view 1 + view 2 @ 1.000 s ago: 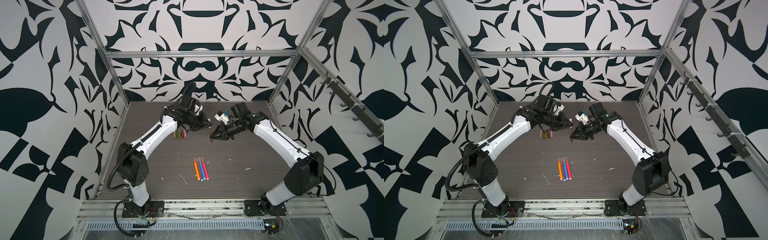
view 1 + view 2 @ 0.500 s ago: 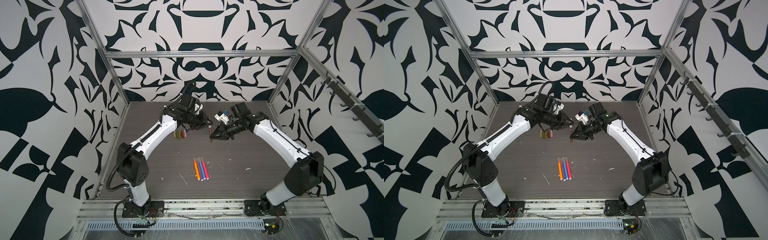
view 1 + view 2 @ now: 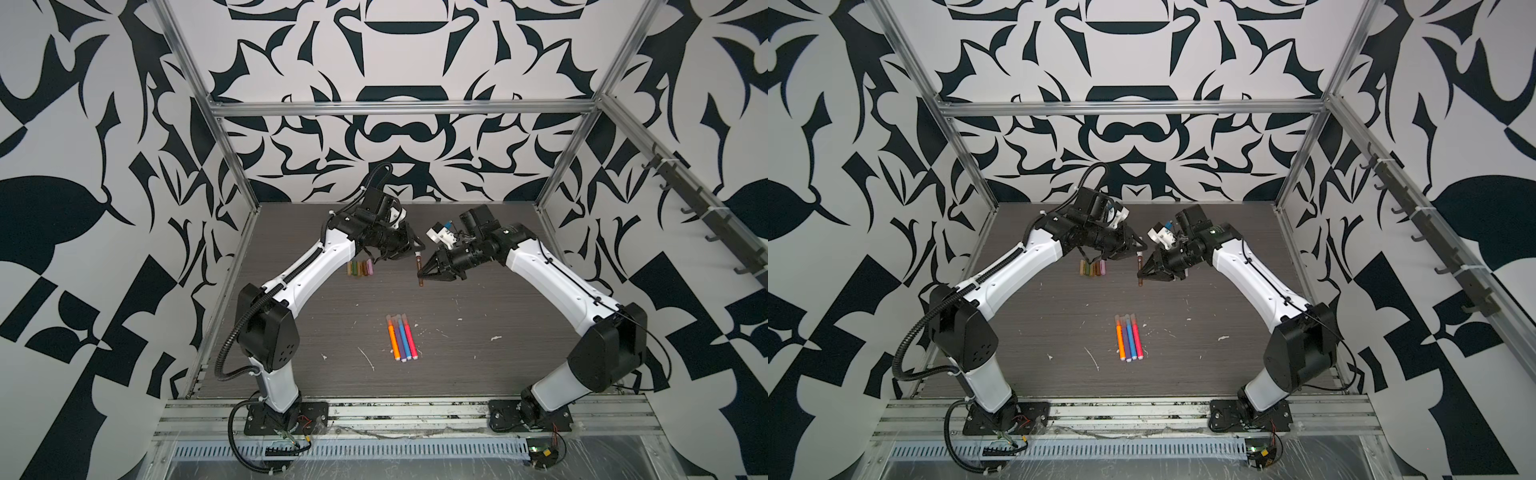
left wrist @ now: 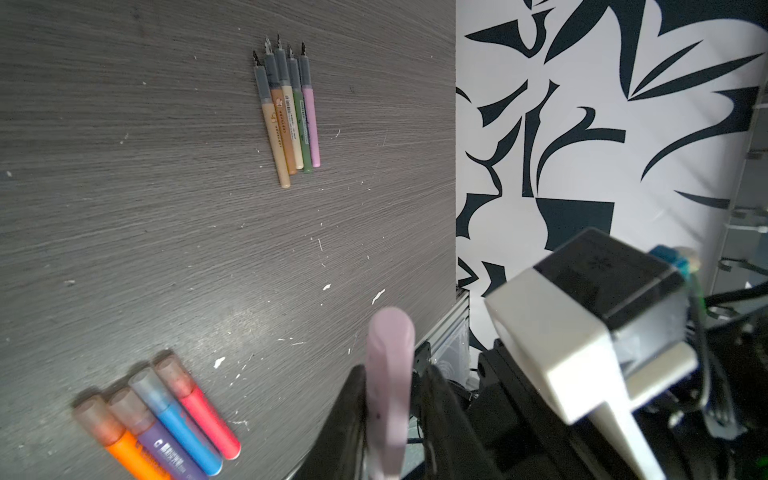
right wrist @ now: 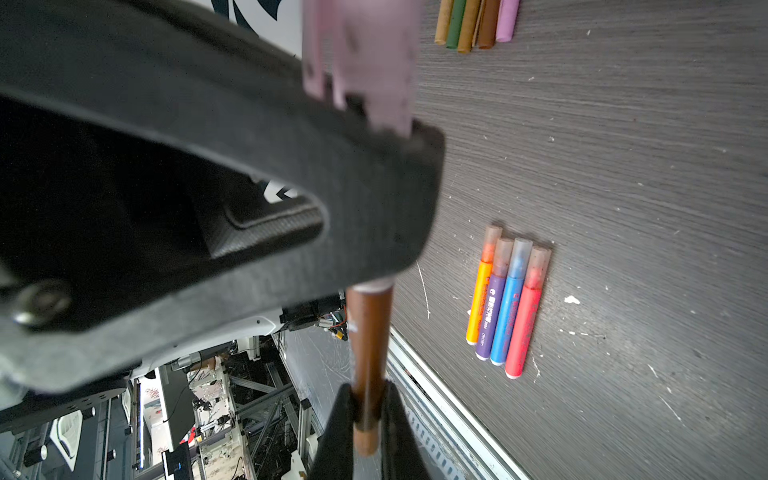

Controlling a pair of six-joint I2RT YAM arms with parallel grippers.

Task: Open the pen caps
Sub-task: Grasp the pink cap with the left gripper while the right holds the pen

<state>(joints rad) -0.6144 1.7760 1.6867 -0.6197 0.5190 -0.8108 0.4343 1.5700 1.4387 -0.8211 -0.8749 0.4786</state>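
Observation:
My right gripper (image 5: 368,388) is shut on a brown pen (image 5: 370,332), held upright above the table in both top views (image 3: 419,270) (image 3: 1140,272). The pen's upper end runs behind a finger of my left gripper (image 3: 415,248), whose fingers (image 4: 357,399) are part open around a pale pink pen cap (image 4: 390,340) (image 5: 361,54). Whether that cap still sits on the pen is hidden. Several loose caps (image 3: 360,268) (image 5: 478,20) lie in a row under the left arm. Several uncapped slim pens (image 4: 289,112) lie together on the table.
Four thick markers, orange, purple, blue and pink, with translucent caps lie side by side mid-table (image 3: 400,337) (image 3: 1128,337) (image 4: 166,428) (image 5: 507,299). The right wrist camera block (image 4: 582,324) hangs close beside my left gripper. Patterned walls enclose the grey table (image 3: 332,316).
The left gripper has shifted only slightly at the pen's upper end. The right arm and the brown pen have stayed where they were.

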